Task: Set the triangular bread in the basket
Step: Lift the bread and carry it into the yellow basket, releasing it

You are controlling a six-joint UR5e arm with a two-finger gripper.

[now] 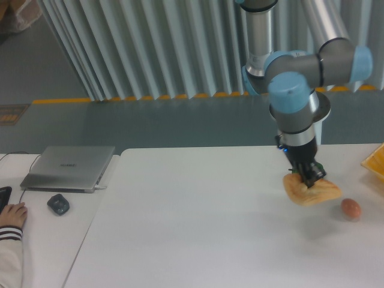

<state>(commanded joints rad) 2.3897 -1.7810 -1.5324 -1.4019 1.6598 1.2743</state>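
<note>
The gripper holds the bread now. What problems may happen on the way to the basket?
1. The gripper pinches the triangular bread near one edge, so most of it hangs free; it may tilt or slip out.
2. The egg lies low between the bread and the basket; a low pass might knock it.
3. Only a corner of the basket shows at the table edge, so a short release could miss its rim.

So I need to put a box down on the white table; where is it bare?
Widest bare patch: the table's left and middle, between the laptop with its mouse and the tool holding the triangular bread. The right end is crowded: bread, egg, basket corner.
</note>
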